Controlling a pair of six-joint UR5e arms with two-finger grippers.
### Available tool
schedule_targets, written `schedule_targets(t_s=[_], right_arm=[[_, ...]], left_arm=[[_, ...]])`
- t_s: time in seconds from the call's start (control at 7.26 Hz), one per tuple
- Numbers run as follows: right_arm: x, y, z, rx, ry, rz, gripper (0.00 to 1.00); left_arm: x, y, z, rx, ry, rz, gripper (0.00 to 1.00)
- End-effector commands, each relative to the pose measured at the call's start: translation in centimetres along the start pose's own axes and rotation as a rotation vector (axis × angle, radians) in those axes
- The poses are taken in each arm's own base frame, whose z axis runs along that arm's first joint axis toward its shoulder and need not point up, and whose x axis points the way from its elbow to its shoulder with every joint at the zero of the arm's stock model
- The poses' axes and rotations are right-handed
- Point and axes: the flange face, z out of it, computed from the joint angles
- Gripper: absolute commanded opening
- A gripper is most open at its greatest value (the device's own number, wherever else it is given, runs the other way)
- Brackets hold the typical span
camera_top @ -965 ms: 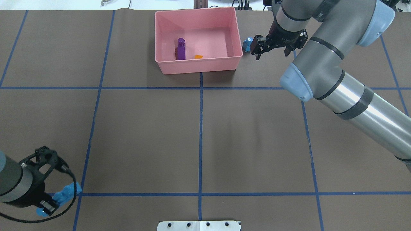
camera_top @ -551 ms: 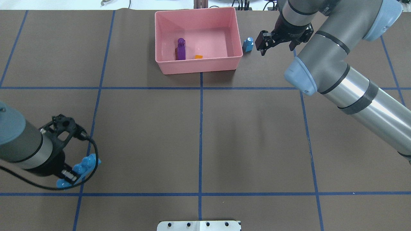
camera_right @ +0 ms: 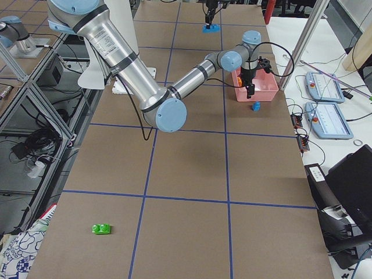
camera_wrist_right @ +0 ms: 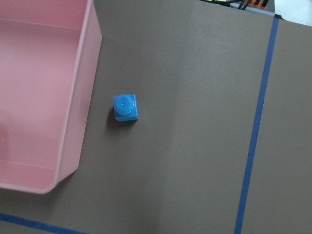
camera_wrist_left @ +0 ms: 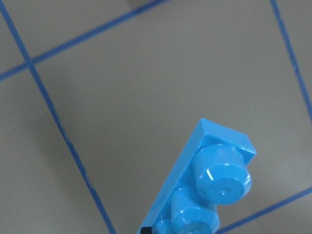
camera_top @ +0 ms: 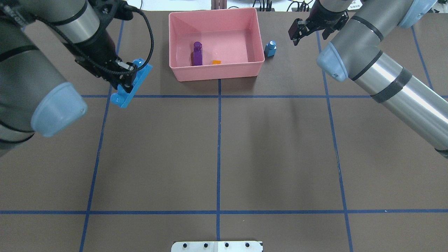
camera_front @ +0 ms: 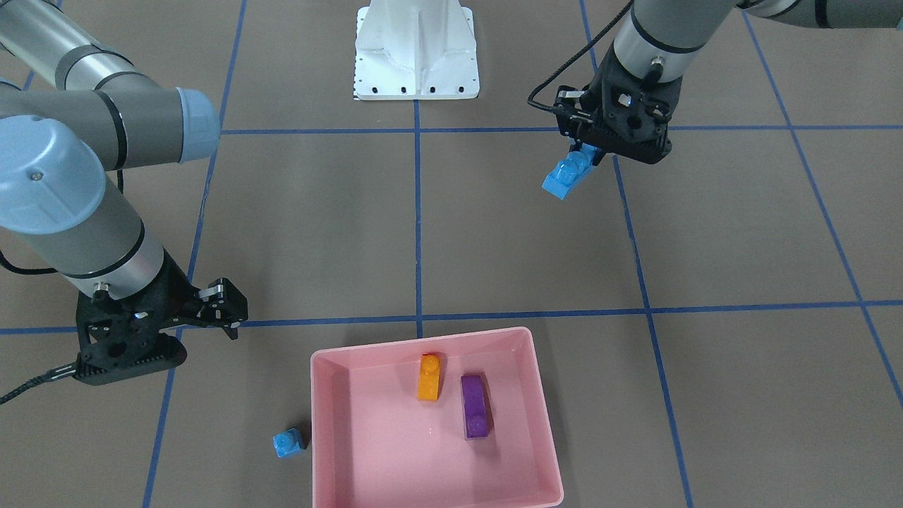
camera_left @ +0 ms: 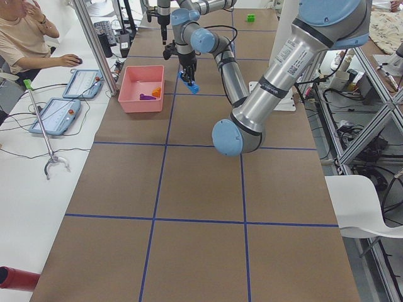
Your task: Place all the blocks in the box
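Progress stands at two bricks of five, by my reading: the orange studded plastic brick (camera_front: 428, 377) and the purple studded plastic brick (camera_front: 475, 416) lie inside the shallow pink rectangular plastic box (camera_top: 217, 74), close together but not touching. Your left end effector (camera_top: 126, 79) is clamped on the long blue four-stud brick (camera_top: 142, 70) and carries it tilted above the worktop (camera_top: 280, 157), beside the box and not yet over it, so that one looks next to go in. Your right end effector (camera_front: 227, 310) hangs empty with its jaws spread wide, near the tiny blue cube brick (camera_top: 270, 48), which sits on the worktop just beside the box's outer wall. You have the small green brick (camera_right: 102, 229) left too, well apart from everything, towards the table's end on the robot's right. Brown sheeting gridded with blue tape covers the worktop; the white robot base (camera_front: 416, 49) stands at its edge, and a seated person (camera_left: 22, 38) waits at a white side bench with tablets.
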Motion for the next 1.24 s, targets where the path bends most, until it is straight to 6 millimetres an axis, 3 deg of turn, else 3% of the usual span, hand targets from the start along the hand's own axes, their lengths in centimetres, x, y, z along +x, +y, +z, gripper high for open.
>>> schedule_targets(t_s=[0.0, 0.14, 0.55, 0.69, 0.83, 1.1], right_arm=[[0.0, -2.2, 0.9, -0.006, 0.004, 0.014, 0.99], [-0.2, -2.7, 1.0, -0.007, 0.004, 0.014, 0.99], [0.8, -4.8, 4.2, 0.016, -0.008, 0.006, 0.99], [0.8, -5.3, 4.7, 0.015, -0.008, 0.010, 0.99], [1.0, -5.3, 5.3, 0.012, -0.007, 0.014, 0.99], [1.1, -5.2, 5.7, 0.014, -0.019, 0.021, 0.99]], left_arm=[[1.1, -8.9, -1.3, 0.069, 0.025, -0.078, 0.00], [1.2, -12.3, -0.4, 0.108, 0.048, -0.140, 0.00], [3.1, -20.1, 1.7, 0.148, 0.091, -0.313, 0.00], [2.9, -22.6, 3.6, 0.156, 0.099, -0.360, 0.00], [2.1, -23.7, 6.1, 0.180, 0.117, -0.390, 0.00], [3.8, -23.8, 10.3, 0.246, 0.030, -0.410, 0.00]])
